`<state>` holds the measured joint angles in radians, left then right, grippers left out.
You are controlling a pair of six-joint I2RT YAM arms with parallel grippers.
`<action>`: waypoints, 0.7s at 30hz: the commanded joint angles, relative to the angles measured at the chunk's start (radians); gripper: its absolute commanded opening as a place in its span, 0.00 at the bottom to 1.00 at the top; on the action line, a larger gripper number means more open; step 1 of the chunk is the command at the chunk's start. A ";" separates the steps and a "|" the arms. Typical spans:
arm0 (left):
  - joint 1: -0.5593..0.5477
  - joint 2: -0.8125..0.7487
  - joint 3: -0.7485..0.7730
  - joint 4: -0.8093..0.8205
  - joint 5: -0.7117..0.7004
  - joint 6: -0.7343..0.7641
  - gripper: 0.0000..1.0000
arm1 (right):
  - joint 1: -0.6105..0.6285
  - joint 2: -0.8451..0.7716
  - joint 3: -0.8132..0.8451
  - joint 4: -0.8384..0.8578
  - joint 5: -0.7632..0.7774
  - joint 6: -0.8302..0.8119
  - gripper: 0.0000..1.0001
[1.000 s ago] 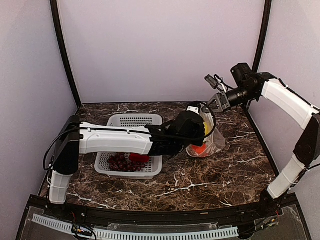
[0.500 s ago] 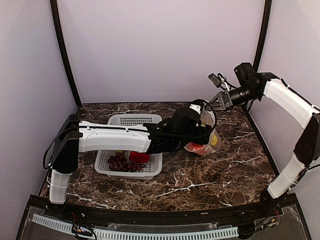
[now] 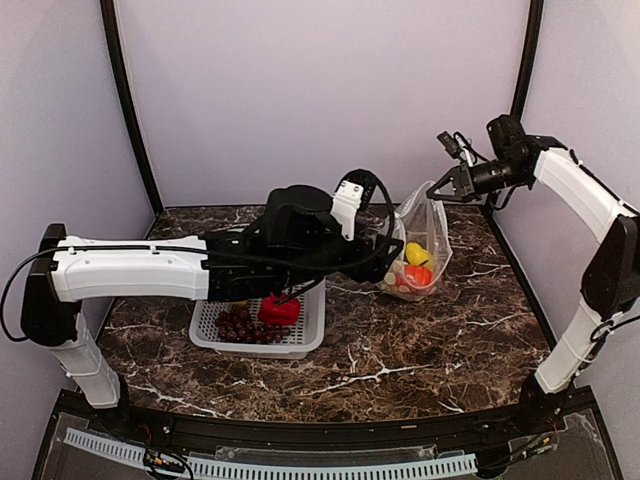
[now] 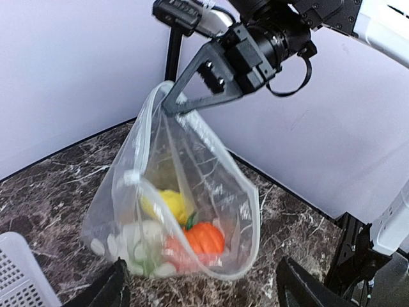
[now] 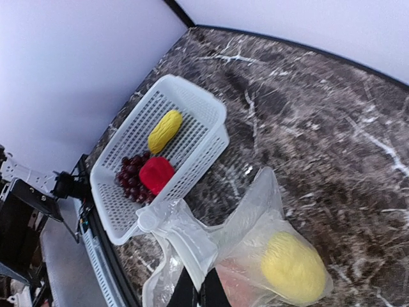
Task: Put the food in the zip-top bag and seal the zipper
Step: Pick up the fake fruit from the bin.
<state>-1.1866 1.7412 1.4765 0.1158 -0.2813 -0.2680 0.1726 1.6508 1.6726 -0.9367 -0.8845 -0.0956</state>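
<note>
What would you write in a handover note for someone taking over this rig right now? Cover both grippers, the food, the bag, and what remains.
Left gripper: open, empty, facing the bag.
Right gripper: shut on the zip-top bag rim, holding its mouth up.
In the bag: pumpkin, yellow piece, cauliflower.
In the basket: grapes, red pepper, corn.
Left to do: bag those three, then press the zipper shut; it is open.

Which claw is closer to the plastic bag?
Right. The right gripper pinches the rim of the zip-top bag, holding it up; the left gripper hangs open just short of it.
</note>
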 commanded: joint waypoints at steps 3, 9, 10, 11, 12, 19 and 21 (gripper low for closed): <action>0.000 -0.149 -0.192 -0.217 -0.162 0.026 0.83 | 0.026 -0.052 -0.026 0.139 0.081 -0.006 0.00; 0.048 -0.244 -0.310 -0.386 -0.256 -0.069 0.93 | 0.137 -0.042 -0.185 0.149 0.056 -0.071 0.00; 0.073 -0.264 -0.332 -0.415 -0.254 -0.085 0.94 | 0.137 -0.041 -0.195 0.157 0.049 -0.073 0.00; 0.087 -0.282 -0.340 -0.428 -0.236 -0.117 0.96 | 0.137 -0.040 -0.199 0.159 0.051 -0.076 0.00; 0.120 -0.291 -0.356 -0.450 -0.220 -0.145 0.97 | 0.137 -0.038 -0.198 0.160 0.056 -0.079 0.00; 0.251 -0.308 -0.431 -0.481 -0.063 -0.227 0.99 | 0.137 -0.046 -0.214 0.166 0.046 -0.084 0.00; 0.289 -0.297 -0.445 -0.482 -0.026 -0.241 0.99 | 0.137 -0.052 -0.221 0.168 0.044 -0.085 0.00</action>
<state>-0.9451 1.4475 1.0756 -0.3115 -0.4152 -0.4500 0.3111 1.6215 1.4693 -0.7990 -0.8154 -0.1661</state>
